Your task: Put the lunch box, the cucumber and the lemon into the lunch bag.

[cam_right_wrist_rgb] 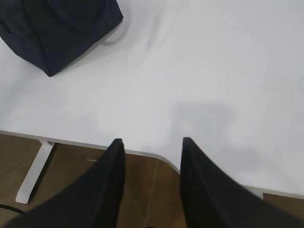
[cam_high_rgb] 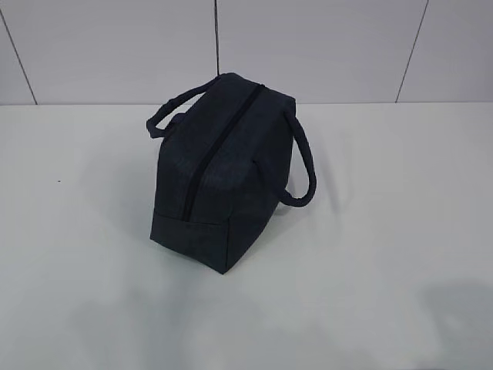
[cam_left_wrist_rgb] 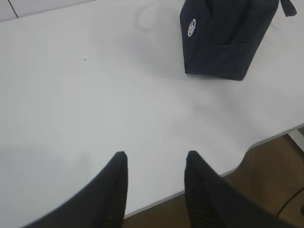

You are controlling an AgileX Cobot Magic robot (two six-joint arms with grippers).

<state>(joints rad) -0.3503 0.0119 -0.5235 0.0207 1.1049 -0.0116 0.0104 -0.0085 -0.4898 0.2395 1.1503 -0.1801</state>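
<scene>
The dark navy lunch bag (cam_high_rgb: 223, 169) stands upright at the middle of the white table, its long zipper closed along the top and a loop handle on each side. It also shows at the top right of the left wrist view as the lunch bag (cam_left_wrist_rgb: 223, 38) with a small white emblem, and at the top left of the right wrist view as the lunch bag (cam_right_wrist_rgb: 57, 28). The lunch box, the cucumber and the lemon are out of view. My left gripper (cam_left_wrist_rgb: 155, 154) hangs open and empty over the table's near edge. My right gripper (cam_right_wrist_rgb: 151, 140) is open and empty too.
The white table (cam_high_rgb: 385, 254) carries only the bag; a tiled wall (cam_high_rgb: 323, 46) rises behind it. Both wrist views show the table's front edge (cam_right_wrist_rgb: 142, 153), brown floor below and a white table leg (cam_right_wrist_rgb: 33, 173).
</scene>
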